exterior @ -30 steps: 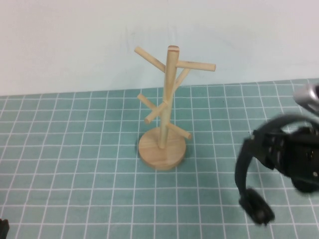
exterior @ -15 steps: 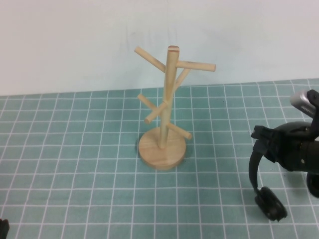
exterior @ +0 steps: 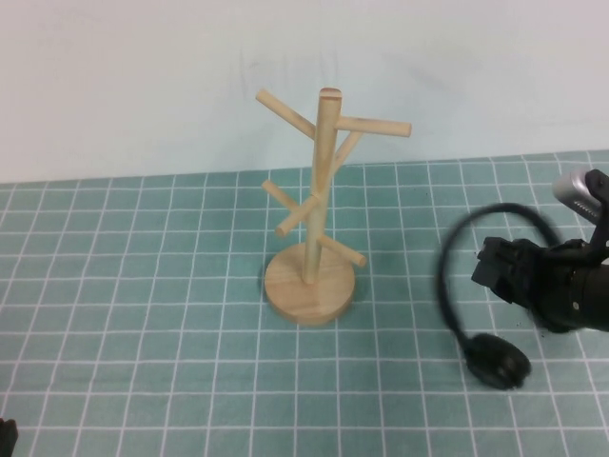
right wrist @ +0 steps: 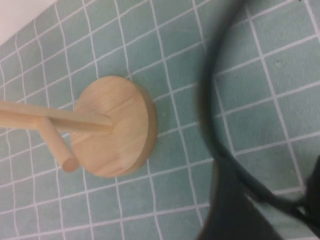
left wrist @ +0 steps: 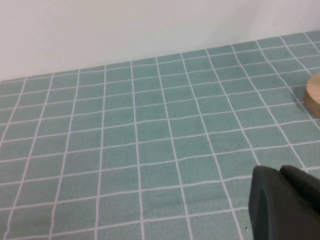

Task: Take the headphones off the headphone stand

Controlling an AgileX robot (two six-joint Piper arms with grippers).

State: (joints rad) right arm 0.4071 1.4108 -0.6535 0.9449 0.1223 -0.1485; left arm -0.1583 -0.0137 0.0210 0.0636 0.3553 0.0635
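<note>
Headphones (exterior: 476, 324) are off the headphone stand (exterior: 319, 219) in the high view: they are coming free of my open right tool (exterior: 533, 281) on the right of the table (exterior: 143, 286), well apart from the stand, whose pegs are all bare. The thin matte black headband arcs out toward the stand, and one round padded cup sits low, at or just above the mat; I cannot tell whether it touches. The right tool reads as open around the headband near the far cup. My left tool is only a dark sliver at the bottom left corner.

Left wrist view: the left tool (left wrist: 285, 200) shows as a dark rounded block over the green gridded mat; I cannot tell its state. The stand's base edge (left wrist: 314, 97) is far off.

Right wrist view: the headband (right wrist: 220, 130) crosses as a blurred dark curve beside the stand's smooth pale wooden disc (right wrist: 112, 127).

Risk, in my judgement: the band is thin and slick, so it could rotate or slip as it comes free, and the low cup could drag on the mat.
</note>
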